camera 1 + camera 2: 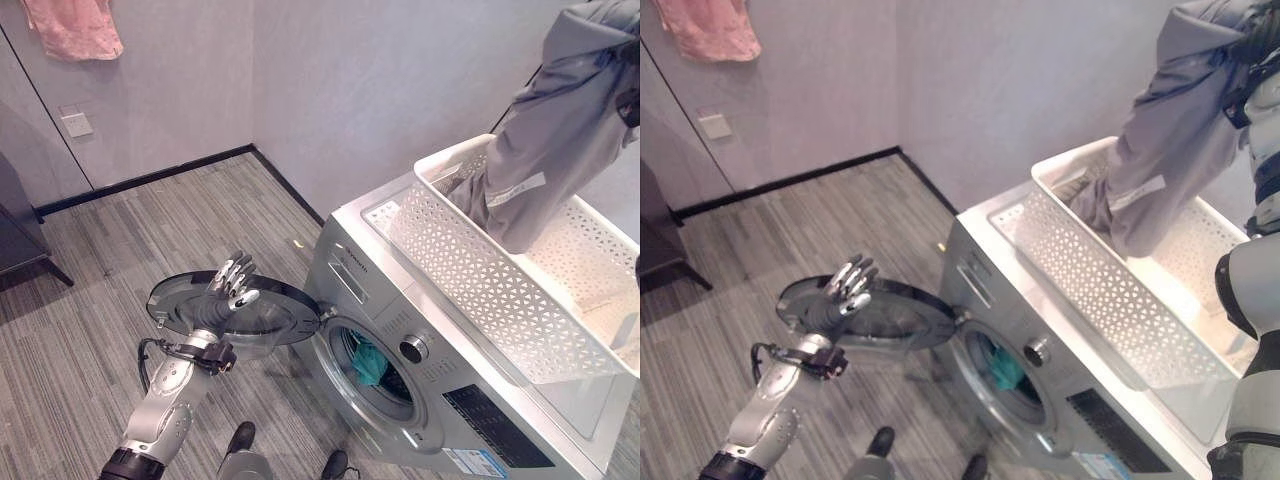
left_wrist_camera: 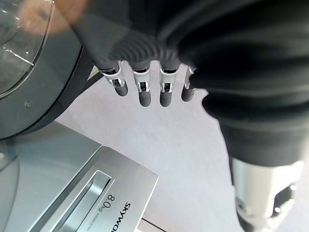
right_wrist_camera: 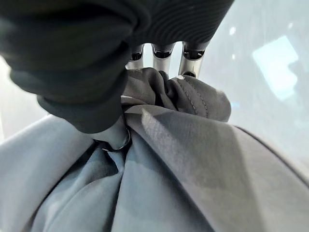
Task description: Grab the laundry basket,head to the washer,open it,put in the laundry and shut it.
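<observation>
A silver front-loading washer (image 1: 440,400) stands with its round door (image 1: 275,322) swung open to the left. A teal cloth (image 1: 367,360) lies in the drum. On top of the washer sits the white perforated laundry basket (image 1: 470,275). My right hand (image 1: 1262,35), up at the top right, is shut on a grey garment (image 1: 560,130) that hangs down into the basket. In the right wrist view the fingers (image 3: 161,53) are curled into the bunched grey garment (image 3: 183,159). My left hand (image 1: 232,285) is open, fingers (image 2: 145,92) straight, just above the door's outer edge.
The washer stands against a grey wall near a room corner. A pink cloth (image 1: 72,28) hangs on the left wall above a wall plate (image 1: 76,122). Dark furniture (image 1: 20,235) stands at the far left. Striped grey floor stretches left of the door.
</observation>
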Robot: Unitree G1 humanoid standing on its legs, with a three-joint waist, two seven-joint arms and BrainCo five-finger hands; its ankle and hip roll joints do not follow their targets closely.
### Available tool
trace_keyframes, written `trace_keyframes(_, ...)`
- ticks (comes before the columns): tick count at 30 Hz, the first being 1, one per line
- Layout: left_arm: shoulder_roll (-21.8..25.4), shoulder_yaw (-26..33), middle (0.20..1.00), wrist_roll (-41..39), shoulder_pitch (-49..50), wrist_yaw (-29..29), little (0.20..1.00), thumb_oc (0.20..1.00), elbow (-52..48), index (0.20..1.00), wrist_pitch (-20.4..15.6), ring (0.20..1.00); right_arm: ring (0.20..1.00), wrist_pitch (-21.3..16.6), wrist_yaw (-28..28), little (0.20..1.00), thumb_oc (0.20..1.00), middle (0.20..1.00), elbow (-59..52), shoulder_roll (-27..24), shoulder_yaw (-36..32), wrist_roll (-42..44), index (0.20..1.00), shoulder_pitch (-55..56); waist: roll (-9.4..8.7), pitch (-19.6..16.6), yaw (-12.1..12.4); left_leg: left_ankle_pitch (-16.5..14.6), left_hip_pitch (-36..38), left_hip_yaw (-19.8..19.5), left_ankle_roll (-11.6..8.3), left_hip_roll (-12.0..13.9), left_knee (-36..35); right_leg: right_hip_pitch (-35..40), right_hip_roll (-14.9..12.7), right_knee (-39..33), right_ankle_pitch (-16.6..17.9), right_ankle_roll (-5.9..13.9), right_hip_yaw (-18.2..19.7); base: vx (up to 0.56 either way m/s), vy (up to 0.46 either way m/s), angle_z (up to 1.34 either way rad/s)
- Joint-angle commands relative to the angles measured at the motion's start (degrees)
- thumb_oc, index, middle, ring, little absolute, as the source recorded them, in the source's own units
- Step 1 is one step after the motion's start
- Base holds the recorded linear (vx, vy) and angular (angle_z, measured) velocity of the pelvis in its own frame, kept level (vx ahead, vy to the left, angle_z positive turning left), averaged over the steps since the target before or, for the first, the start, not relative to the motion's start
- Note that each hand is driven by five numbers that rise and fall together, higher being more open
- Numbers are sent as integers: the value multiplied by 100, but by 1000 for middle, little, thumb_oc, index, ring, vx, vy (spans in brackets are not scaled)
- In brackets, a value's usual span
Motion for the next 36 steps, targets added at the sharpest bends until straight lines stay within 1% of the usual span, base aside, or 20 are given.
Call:
trace_keyframes(1, 239, -59, 1000, 213, -190, 29, 1000, 1000, -169, 1000, -232, 1000, 200, -48, -565, 200, 200, 200, -1, -641, 515, -131, 200, -1216, -109, -195, -8, -489, 412, 441, 342, 81, -354, 653, -337, 150, -583, 466, -52, 0, 0, 0)
trace_keyframes(3, 237, -48, 1000, 253, -211, 76, 1000, 1000, -112, 1000, -256, 1000, 200, -48, -824, 200, 200, 200, -277, -753, 457, -173, 200, -1279, -97, -224, -32, -511, 453, 447, 353, 76, -343, 678, -356, 184, -592, 474, -51, 17, 38, 0)
trace_keyframes(5, 246, -33, 1000, 308, -207, 91, 1000, 1000, -114, 1000, -253, 1000, 200, -36, -913, 200, 200, 200, -422, -799, 461, -248, 200, -1309, -94, -233, -40, -524, 468, 449, 357, 71, -337, 685, -365, 199, -591, 477, -51, 5, 17, -1)
trace_keyframes(8, 278, 28, 1000, 420, -207, 130, 1000, 1000, -80, 1000, -279, 1000, 200, 16, -1220, 200, 200, 200, -922, -1004, 409, -541, 200, -1324, -63, -263, -74, -560, 523, 460, 387, 54, -325, 701, -395, 246, -575, 492, -29, 10, 29, -1)
trace_keyframes(9, 308, 58, 1000, 520, -220, 169, 1000, 1000, -85, 1000, -325, 1000, 200, 23, -1427, 200, 200, 200, -1191, -1092, 341, -634, 200, -1347, -45, -292, -95, -584, 562, 478, 410, 44, -326, 704, -416, 264, -556, 507, -5, 13, 42, -3)
trace_keyframes(10, 308, 58, 1000, 522, -221, 170, 1000, 1000, -86, 1000, -325, 1000, 200, 29, -1429, 200, 200, 200, -1200, -1095, 334, -636, 200, -1340, -46, -290, -92, -584, 564, 481, 411, 44, -327, 704, -416, 264, -555, 508, -3, 7, 68, -3)
trace_keyframes(11, 370, 98, 1000, 667, -249, 214, 1000, 1000, -88, 1000, -363, 1000, 200, 69, -1595, 200, 200, 200, -1309, -1187, 371, -801, 200, -1417, -21, -323, -110, -607, 596, 505, 436, 29, -327, 702, -446, 268, -544, 525, 27, 1, 41, -2)
trace_keyframes(15, 399, 153, 1000, 728, -315, 247, 1000, 1000, -114, 1000, -427, 1000, 200, 118, -1798, 200, 200, 200, -1365, -1271, 503, -1009, 200, -1608, -12, -363, -137, -649, 665, 580, 469, -15, -311, 720, -501, 273, -491, 563, 73, 4, 63, -6)
trace_keyframes(20, 365, 199, 1000, 725, -336, 288, 1000, 1000, -91, 1000, -449, 1000, 200, 96, -1970, 200, 200, 200, -1513, -1391, 625, -952, 200, -1855, -19, -390, -188, -680, 711, 631, 508, -61, -300, 716, -569, 326, -411, 605, 118, -1, 62, -7)
trace_keyframes(24, 335, 225, 1000, 776, -238, 277, 1000, 1000, -24, 1000, -429, 1000, 200, 123, -2205, 200, 200, 200, -2076, -1812, 704, -1076, 200, -2084, -13, -407, -326, -736, 783, 709, 590, -127, -269, 652, -649, 447, -253, 651, 266, -9, 98, -15)
trace_keyframes(25, 323, 232, 1000, 785, -200, 272, 1000, 1000, -11, 1000, -423, 1000, 200, 99, -2267, 200, 200, 200, -2243, -1911, 649, -1046, 200, -2094, 4, -407, -379, -748, 811, 737, 618, -148, -271, 622, -675, 489, -196, 672, 320, -12, 73, -17)
trace_keyframes(26, 324, 232, 1000, 786, -200, 270, 1000, 1000, -9, 1000, -424, 1000, 200, 105, -2269, 200, 200, 200, -2259, -1917, 630, -1047, 200, -2074, 1, -405, -370, -748, 815, 747, 623, -151, -272, 616, -679, 495, -193, 677, 333, -18, 108, -16)
trace_keyframes(27, 351, 267, 1000, 818, -146, 260, 1000, 1000, -3, 1000, -414, 1000, 200, 88, -2370, 200, 200, 200, -2548, -2040, 583, -1066, 200, -2099, 25, -396, -439, -769, 849, 784, 661, -177, -271, 565, -718, 565, -118, 690, 403, -15, 68, -27)
trace_keyframes(28, 352, 270, 1000, 820, -145, 259, 1000, 1000, -3, 1000, -413, 1000, 200, 98, -2371, 200, 200, 200, -2566, -2046, 561, -1070, 200, -2078, 22, -392, -429, -770, 853, 795, 666, -179, -270, 558, -722, 574, -116, 694, 417, -43, 153, -32)
trace_keyframes(29, 339, 323, 1000, 854, -70, 262, 1000, 1000, 9, 1000, -390, 1000, 200, 85, -2463, 200, 200, 200, -3022, -2243, 423, -1146, 200, -1995, 80, -352, -530, -803, 903, 868, 733, -231, -249, 485, -773, 647, 22, 717, 565, -48, 134, -32)
trace_keyframes(31, 327, 387, 1000, 880, -15, 263, 1000, 1000, 18, 1000, -382, 1000, 200, 101, -2561, 200, 200, 200, -3429, -2339, 176, -1235, 200, -1834, 131, -316, -592, -835, 944, 968, 790, -277, -222, 420, -810, 660, 163, 749, 704, -53, 120, -38)
trace_keyframes(33, 334, 443, 1000, 893, 26, 267, 1000, 1000, 15, 1000, -392, 1000, 200, 124, -2615, 200, 200, 200, -3581, -2406, 56, -1314, 200, -1740, 158, -311, -624, -856, 965, 1061, 811, -293, -214, 393, -834, 648, 220, 774, 747, -57, 75, -52)
trace_keyframes(34, 330, 499, 1000, 905, 64, 268, 1000, 1000, -4, 1000, -389, 1000, 200, 147, -2666, 200, 200, 200, -3817, -2447, -139, -1416, 200, -1605, 185, -286, -640, -869, 986, 1166, 843, -313, -194, 317, -871, 672, 406, 806, 838, -153, 102, -46)
trace_keyframes(35, 348, 630, 1000, 940, 54, 326, 1000, 1000, -8, 1000, -403, 1000, 200, 139, -2742, 200, 200, 200, -4192, -2532, -384, -1505, 200, -1459, 274, -207, -694, -861, 948, 1287, 885, -278, -134, 226, -872, 731, 409, 790, 894, -239, 110, -89)
trace_keyframes(36, 411, 780, 1000, 1004, 43, 377, 1000, 1000, -5, 1000, -407, 1000, 200, 103, -2784, 200, 200, 200, -4556, -2586, -734, -1568, 200, -1203, 385, -151, -689, -857, 862, 1446, 908, -205, -46, 227, -886, 945, 211, 706, 786, -274, 103, -96)
